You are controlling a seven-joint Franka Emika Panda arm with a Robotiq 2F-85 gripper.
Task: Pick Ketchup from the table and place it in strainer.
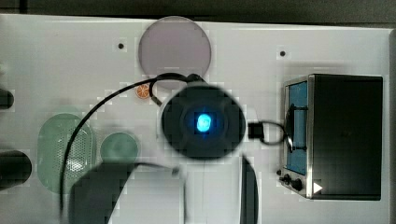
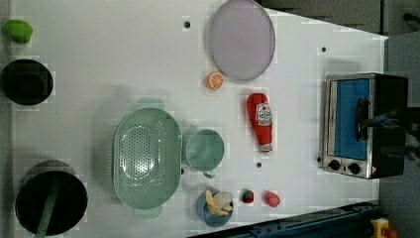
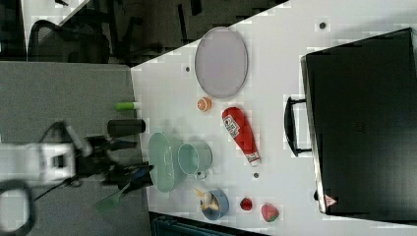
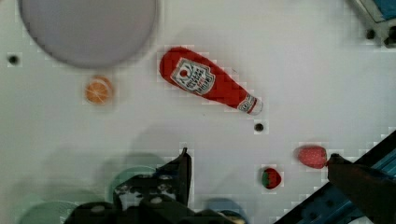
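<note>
Ketchup [image 2: 260,122] lies on its side on the white table [image 2: 99,59], untouched, between the grey plate [image 2: 241,38] and two strawberries [image 2: 271,198], well apart from the strainer [image 2: 146,157]. In the wrist view, the gripper [image 4: 259,168] hangs above with fingers [image 4: 183,170] spread wide, apparently holding nothing.

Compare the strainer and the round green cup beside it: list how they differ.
The strainer is an oval basin with end handles; the cup is round with one small side handle. The strainer is clearly larger than the cup. The strainer's bottom is covered in small holes; the cup's inside looks solid. Both are pale green, empty, open side up and next to each other on the white table.
</note>
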